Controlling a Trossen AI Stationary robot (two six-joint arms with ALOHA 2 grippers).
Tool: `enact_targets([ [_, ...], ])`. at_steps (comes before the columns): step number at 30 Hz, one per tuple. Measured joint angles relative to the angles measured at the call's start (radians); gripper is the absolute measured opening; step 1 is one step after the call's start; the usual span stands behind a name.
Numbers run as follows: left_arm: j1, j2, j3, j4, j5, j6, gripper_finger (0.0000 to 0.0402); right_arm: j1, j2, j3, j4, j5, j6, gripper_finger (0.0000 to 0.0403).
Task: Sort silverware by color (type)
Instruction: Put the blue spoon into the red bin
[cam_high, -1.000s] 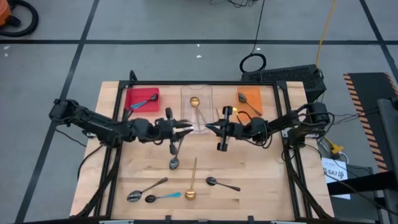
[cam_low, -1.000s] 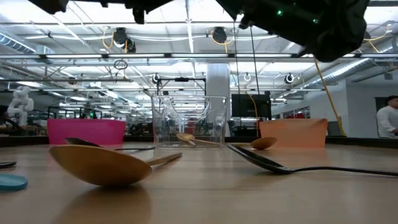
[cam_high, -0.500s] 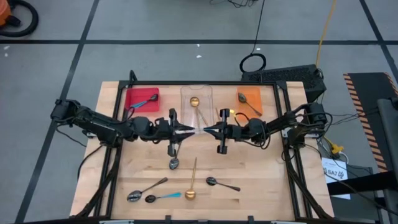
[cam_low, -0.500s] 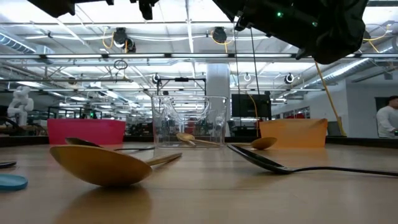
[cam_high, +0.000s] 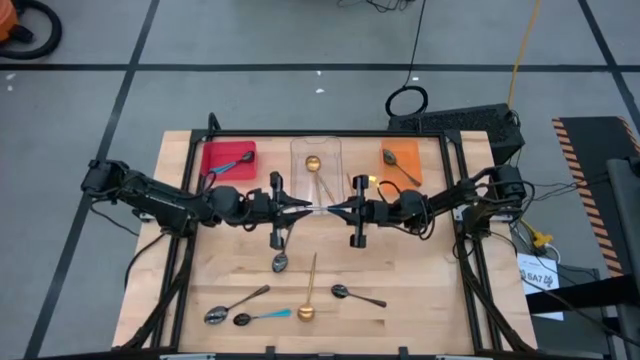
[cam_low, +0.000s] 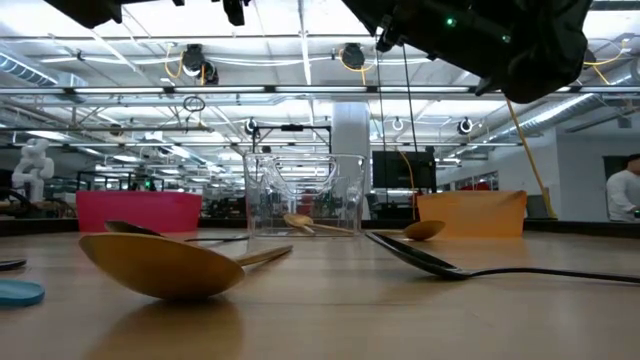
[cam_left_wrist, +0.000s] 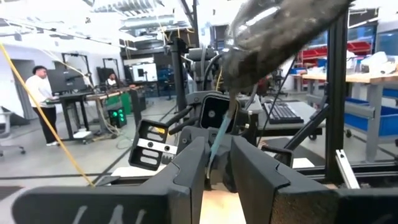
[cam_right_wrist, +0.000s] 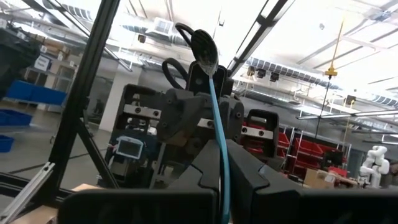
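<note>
Five loose spoons lie on the near half of the tabletop in front of you. Nearest on the left is an all-metal spoon, with a blue-handled spoon just beside it to the right. Next comes a gold spoon whose slim handle points toward the far side. A dark spoon lies to the right of the gold one. A little farther in, another dark spoon rests with its bowl toward you, under the left arm's wrist. Above the middle of the tabletop your two arms meet tip to tip. The right claw is clamped together on the light blue handle of a dark-bowled spoon, which it holds off the tabletop with the bowl pointing toward the left arm. The left claw has its fingers a little apart, one on each side of that same handle. Three containers stand in a row along the far edge. The red tray on the left holds one blue-handled piece. The clear bin in the middle holds a gold piece. The orange tray on the right holds one more spoon, with a dark bowl.
</note>
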Motion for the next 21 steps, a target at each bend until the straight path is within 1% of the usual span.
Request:
enact_targets([
  [4,0.0,0.012,0.001,0.013,0.0,0.024,0.0086,-0.002,0.0,0.0,0.0,0.001,0.002,0.0001],
  [10,0.013,0.089,0.021,0.097,0.001,0.019,0.0086,-0.002,0.0,0.002,0.0,0.0,0.002,0.0001],
  [14,0.035,0.151,0.056,0.103,0.027,0.001,0.0086,-0.002,0.0,0.002,0.001,0.0,0.006,0.0001],
  [21,0.037,0.177,0.089,0.102,0.034,0.007,0.0086,-0.002,-0.002,0.002,0.002,-0.003,0.014,0.0001],
])
